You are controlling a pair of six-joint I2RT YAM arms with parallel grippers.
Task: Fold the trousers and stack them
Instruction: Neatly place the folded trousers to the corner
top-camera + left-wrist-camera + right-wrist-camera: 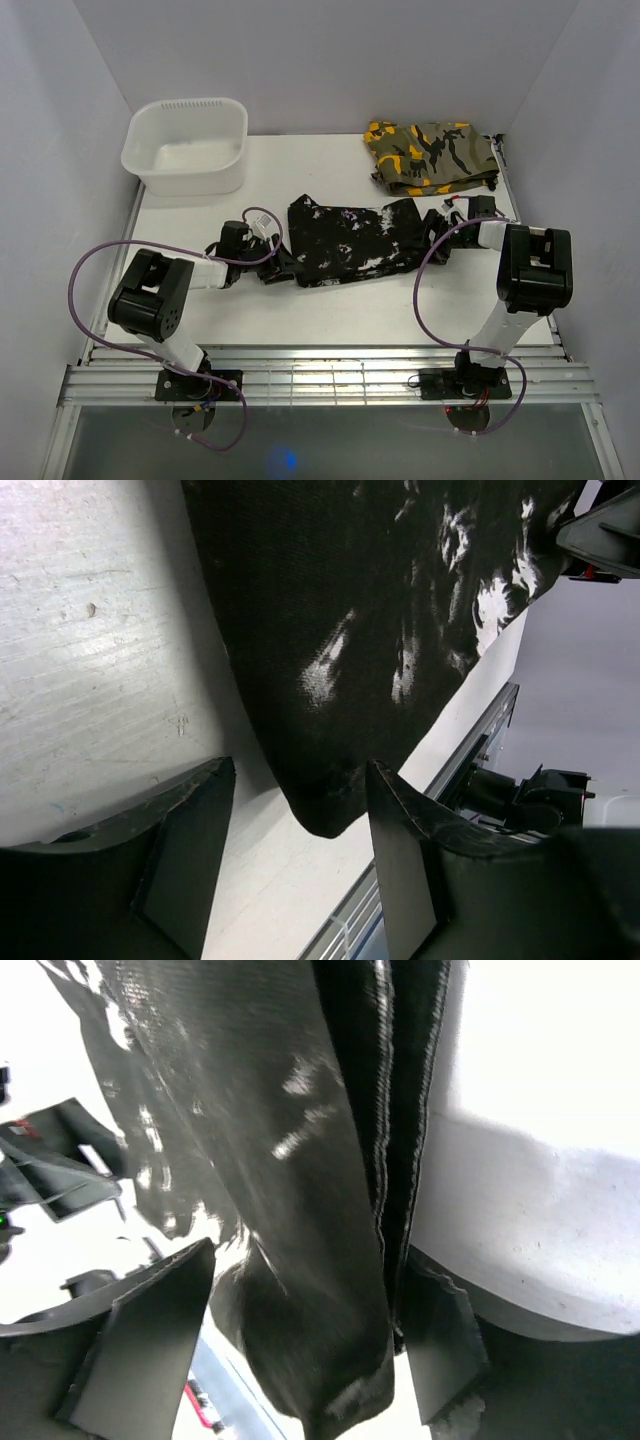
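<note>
Two grippers sit at opposite ends of the trousers (345, 245), which lie as a folded bundle across the middle of the white table (300, 315), black cloth with white splotches all over. The left gripper (298, 775) is at the bundle's left end. In its wrist view the fingers (190, 850) stand wide apart and a rounded corner of the dark fabric lies between them. The corner is close against the finger on the right of that view, and bare table shows between it and the other, so nothing is pinched.

The right gripper (310, 1260) is at the bundle's right end, low over the table. Its jaws are also spread wide. A thick fold of the trousers with a stitched seam runs down between the fingers (150, 1350), and the seam edge lies right beside one of them. The cloth looks loose there rather than clamped.

A white plastic tub (185, 145) stands at the far left corner of the table. An olive camouflage garment (430, 155) with orange and black patches lies folded at the far right, just behind the trousers' right end.
</note>
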